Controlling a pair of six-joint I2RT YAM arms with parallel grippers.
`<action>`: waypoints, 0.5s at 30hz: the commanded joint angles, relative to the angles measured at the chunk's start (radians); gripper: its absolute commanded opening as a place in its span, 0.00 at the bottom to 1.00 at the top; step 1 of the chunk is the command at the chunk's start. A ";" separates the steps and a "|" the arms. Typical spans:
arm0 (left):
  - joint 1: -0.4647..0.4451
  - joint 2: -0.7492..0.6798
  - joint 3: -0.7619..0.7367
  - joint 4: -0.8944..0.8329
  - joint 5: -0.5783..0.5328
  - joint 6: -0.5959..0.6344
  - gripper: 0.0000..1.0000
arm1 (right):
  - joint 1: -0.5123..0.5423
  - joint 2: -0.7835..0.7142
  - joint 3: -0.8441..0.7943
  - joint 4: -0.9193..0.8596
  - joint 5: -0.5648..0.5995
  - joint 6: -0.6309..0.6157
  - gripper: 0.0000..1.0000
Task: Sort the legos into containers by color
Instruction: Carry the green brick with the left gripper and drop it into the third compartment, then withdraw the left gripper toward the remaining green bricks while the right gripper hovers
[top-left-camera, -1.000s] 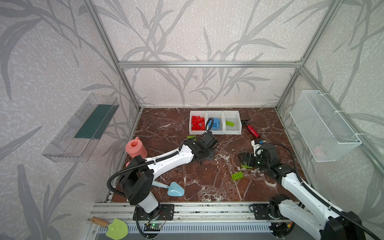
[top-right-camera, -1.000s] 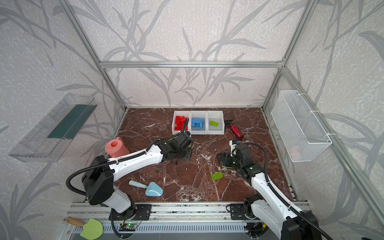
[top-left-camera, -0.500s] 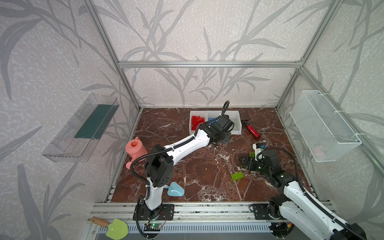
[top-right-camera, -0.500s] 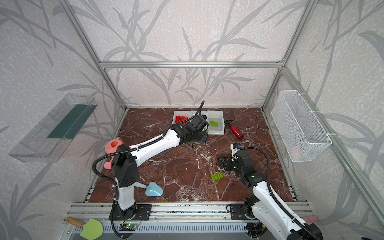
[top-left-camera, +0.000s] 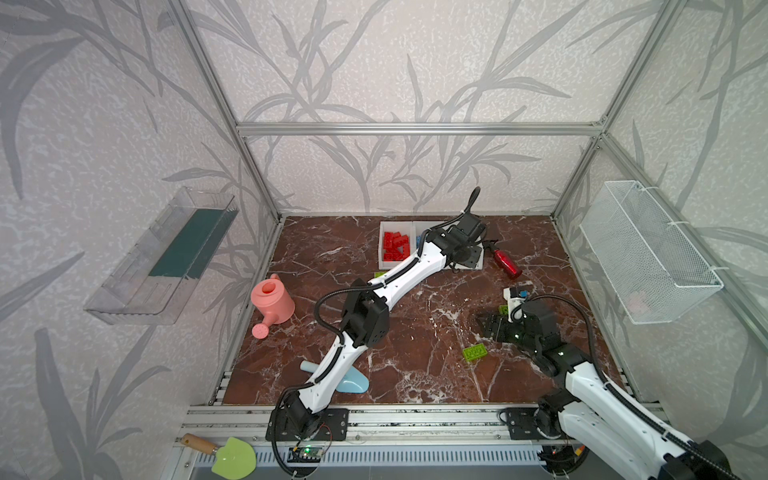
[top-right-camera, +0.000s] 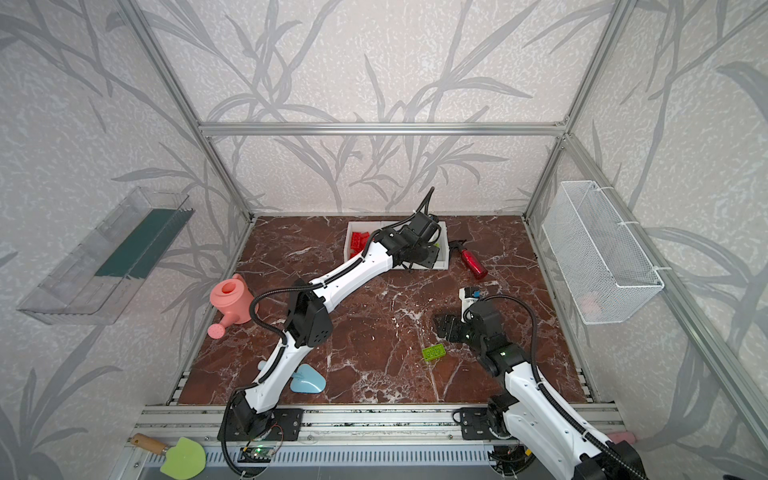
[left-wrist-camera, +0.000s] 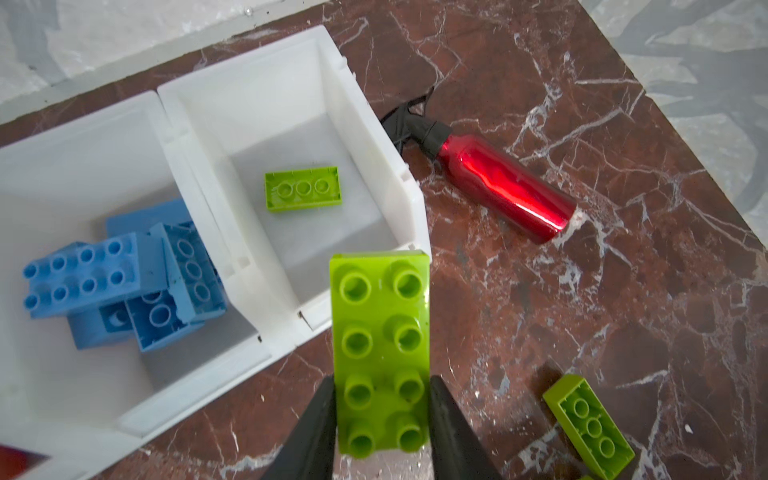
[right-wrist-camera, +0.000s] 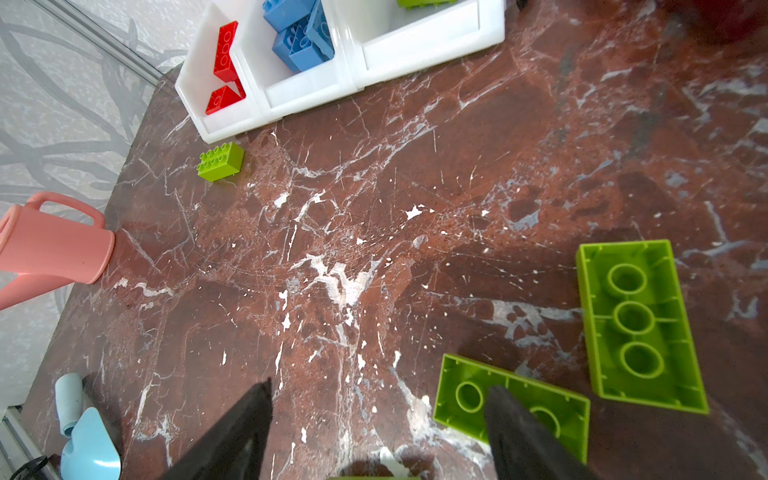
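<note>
In the left wrist view my left gripper (left-wrist-camera: 381, 399) is shut on a lime green lego (left-wrist-camera: 380, 328), held studs up over the front corner of the right-hand one of the white containers (left-wrist-camera: 399, 166). That bin holds one green lego (left-wrist-camera: 303, 189); the middle bin holds blue legos (left-wrist-camera: 124, 282), the left bin red legos (top-left-camera: 395, 245). My right gripper (right-wrist-camera: 380, 388) is open low over the floor, one finger above an upturned green lego (right-wrist-camera: 465, 395), with another (right-wrist-camera: 640, 324) beside it. More green legos lie loose (top-left-camera: 474, 352) (right-wrist-camera: 220, 161).
A red bottle (top-left-camera: 507, 262) lies just right of the containers. A pink watering can (top-left-camera: 272, 301) stands at the left, and a blue scoop (top-left-camera: 353, 384) lies near the front. A wire basket (top-left-camera: 648, 257) and a clear tray (top-left-camera: 166, 257) hang on the side walls.
My left arm has swung from mid-floor out to the right-hand container, carrying the green lego. My right gripper has stayed open near the green legos, shifting only slightly.
</note>
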 joint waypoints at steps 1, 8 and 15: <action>0.029 0.066 0.083 -0.026 0.027 0.041 0.36 | 0.009 -0.001 -0.012 0.026 0.015 -0.004 0.81; 0.076 0.170 0.186 0.042 0.095 0.026 0.37 | 0.017 -0.020 -0.017 0.025 0.022 -0.005 0.81; 0.084 0.197 0.197 0.099 0.124 0.036 0.41 | 0.020 -0.027 -0.019 0.027 0.021 -0.005 0.81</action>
